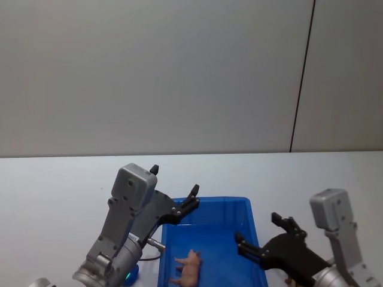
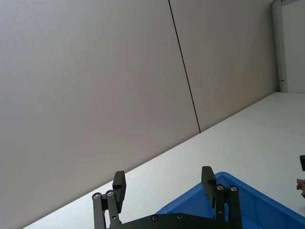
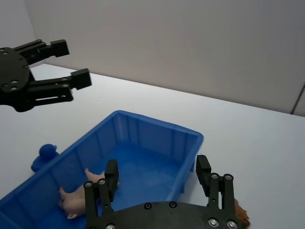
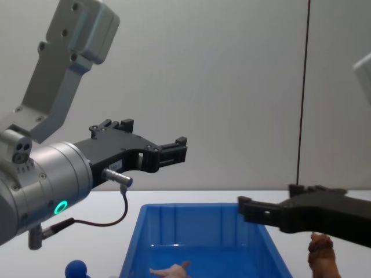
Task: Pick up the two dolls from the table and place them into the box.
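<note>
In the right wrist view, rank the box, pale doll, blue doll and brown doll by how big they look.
1. box
2. pale doll, lying in the box
3. blue doll, partly behind the box wall
Unranked: brown doll, mostly hidden, so I can't compare it with the blue doll.

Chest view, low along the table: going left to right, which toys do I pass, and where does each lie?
blue doll on the table → pale doll inside the box → reddish-brown doll right of the box
</note>
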Tool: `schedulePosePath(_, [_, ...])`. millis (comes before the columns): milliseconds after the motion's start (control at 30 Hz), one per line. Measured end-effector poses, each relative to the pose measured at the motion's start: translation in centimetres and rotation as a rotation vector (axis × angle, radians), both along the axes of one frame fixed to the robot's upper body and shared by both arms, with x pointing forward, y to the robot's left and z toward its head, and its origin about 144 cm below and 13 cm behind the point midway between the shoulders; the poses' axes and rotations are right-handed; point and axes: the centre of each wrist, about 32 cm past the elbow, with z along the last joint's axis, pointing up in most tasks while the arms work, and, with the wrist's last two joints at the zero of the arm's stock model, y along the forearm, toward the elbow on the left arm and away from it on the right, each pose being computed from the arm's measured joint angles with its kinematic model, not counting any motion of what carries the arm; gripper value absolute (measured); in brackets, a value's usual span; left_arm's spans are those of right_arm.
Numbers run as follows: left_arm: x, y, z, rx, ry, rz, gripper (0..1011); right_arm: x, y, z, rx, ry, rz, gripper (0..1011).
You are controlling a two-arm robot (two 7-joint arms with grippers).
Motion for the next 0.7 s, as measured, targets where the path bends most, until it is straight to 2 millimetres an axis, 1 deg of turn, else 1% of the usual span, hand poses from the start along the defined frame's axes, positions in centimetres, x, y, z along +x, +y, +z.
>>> schedulePosePath(333, [0.0,0.0,0.0,0.0,0.0,0.0,1001,-1.5,-1.2,0.0,-0.029,0.006,-0.095,1001])
schedulePosePath(700, [0.0,0.0,0.0,0.0,0.0,0.0,1001,-2.9,-2.1,-0.7,-0.063,0.047,-0.195,1001])
